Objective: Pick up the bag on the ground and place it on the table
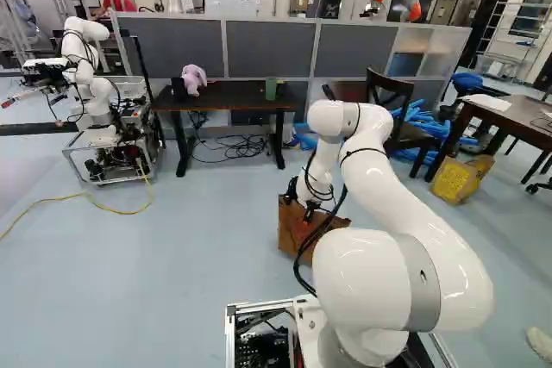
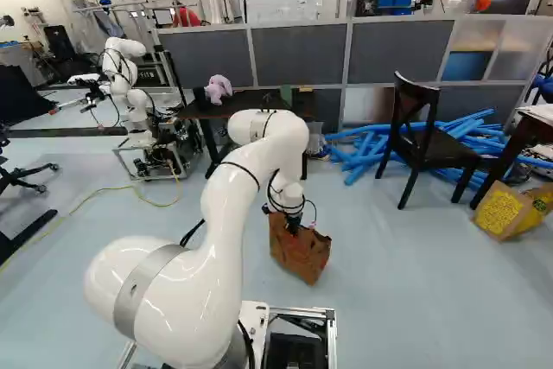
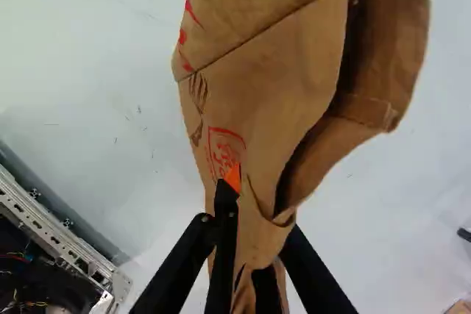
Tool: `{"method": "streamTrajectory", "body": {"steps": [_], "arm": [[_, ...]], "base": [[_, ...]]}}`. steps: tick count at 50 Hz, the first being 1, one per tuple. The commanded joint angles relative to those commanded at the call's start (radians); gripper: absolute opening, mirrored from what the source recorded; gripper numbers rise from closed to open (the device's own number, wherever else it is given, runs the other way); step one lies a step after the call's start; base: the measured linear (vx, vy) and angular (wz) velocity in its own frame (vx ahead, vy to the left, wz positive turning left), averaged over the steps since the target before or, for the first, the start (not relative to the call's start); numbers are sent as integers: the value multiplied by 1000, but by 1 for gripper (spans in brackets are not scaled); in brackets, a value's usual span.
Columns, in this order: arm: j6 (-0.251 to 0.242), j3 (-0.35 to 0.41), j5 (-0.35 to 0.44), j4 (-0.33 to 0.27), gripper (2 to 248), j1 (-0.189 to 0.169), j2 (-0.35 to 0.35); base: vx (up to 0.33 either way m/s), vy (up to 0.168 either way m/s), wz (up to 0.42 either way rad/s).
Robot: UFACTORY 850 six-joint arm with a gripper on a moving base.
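Gripper (image 3: 249,234) closed on the bag (image 3: 268,93), side pinched between jaws. From here, pick step; next, lift clear, carry to the dark table (image 1: 226,97) beyond the jaws.

Base views: behind the arm (image 1: 414,204), left and right, facing ahead, slightly down; both share the counter (image 1: 228,97), upper frame. Wrist view: close, facing floor (image 3: 96,145).

Well beyond the gripper (image 1: 310,212), a dark table (image 1: 231,95) bears a pink plush (image 1: 193,77), a black container (image 1: 178,88) and a green cup (image 1: 271,89); blue tubes (image 2: 365,149) lie right of the gripper on the pale floor (image 1: 155,265).
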Motion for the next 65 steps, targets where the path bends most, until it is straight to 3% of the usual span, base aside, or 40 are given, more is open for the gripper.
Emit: {"method": "streamTrajectory", "body": {"steps": [36,65], "arm": [[0,138,-84,114,21,55,143],[0,247,-141,245,21,98,260]], "base": [[0,0,0],[0,0,0]]}}
